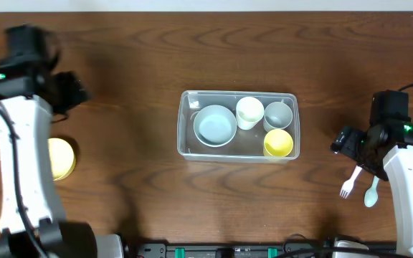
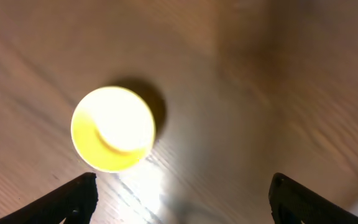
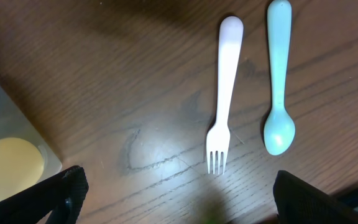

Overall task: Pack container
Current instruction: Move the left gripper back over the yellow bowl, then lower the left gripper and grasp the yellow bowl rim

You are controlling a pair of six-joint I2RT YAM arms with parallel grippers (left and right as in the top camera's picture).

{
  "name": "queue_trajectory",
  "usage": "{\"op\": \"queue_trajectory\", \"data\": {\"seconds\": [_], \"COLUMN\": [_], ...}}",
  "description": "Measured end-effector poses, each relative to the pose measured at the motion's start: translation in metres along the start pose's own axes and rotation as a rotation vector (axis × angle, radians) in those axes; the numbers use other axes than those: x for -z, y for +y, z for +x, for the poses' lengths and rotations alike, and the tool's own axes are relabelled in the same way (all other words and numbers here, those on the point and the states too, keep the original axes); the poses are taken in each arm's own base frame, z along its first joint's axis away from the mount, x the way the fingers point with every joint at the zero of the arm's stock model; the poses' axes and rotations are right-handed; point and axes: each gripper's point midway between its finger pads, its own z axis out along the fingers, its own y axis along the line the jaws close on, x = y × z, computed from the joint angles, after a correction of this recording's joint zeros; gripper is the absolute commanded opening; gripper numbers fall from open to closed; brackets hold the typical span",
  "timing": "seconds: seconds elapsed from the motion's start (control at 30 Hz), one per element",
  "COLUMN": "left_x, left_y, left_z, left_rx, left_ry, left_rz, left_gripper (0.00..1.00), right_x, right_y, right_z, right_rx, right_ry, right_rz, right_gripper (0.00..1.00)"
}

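Left fingers (image 2: 73,199) and right fingers (image 3: 61,193) are gaping wide, holding nothing, one each side of the tub (image 1: 183,136). It is probably feeling light, bendy and slippery; pinching its rim is looking best.

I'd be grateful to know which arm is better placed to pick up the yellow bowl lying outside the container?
Left. The yellow bowl sits just ahead of the open left fingers, while the right fingers, also open, hover over the fork and spoon beyond the container.
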Motion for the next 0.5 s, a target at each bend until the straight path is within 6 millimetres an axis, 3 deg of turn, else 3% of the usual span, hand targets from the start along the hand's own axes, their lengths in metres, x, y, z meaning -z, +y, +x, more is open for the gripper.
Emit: {"op": "queue_trajectory", "data": {"seconds": [0.07, 0.2, 0.33, 0.5], "left_x": [-0.032, -0.080, -0.114, -0.140], "left_y": [0.022, 0.044, 0.046, 0.044], "left_z": [0.007, 0.027, 0.045, 0.058], "left_rx": [0.081, 0.160, 0.175, 0.168], "left_ry": [0.075, 0.196, 0.268, 0.334], "left_rz": [-0.036, -0.080, -0.096, -0.114], "left_gripper": [0.88, 0.88, 0.88, 0.88], "right_x": [0.000, 0.000, 0.000, 0.000], "right_y": [0.000, 0.000, 0.000, 0.000], "right_z": [0.000, 0.000, 0.000, 0.000], "right_rx": [0.000, 0.000, 0.001, 0.008], "right_ry": [0.000, 0.000, 0.000, 0.001], "right_rz": [0.000, 0.000, 0.000, 0.001], "right_gripper": [0.96, 0.96, 0.96, 0.97]}}
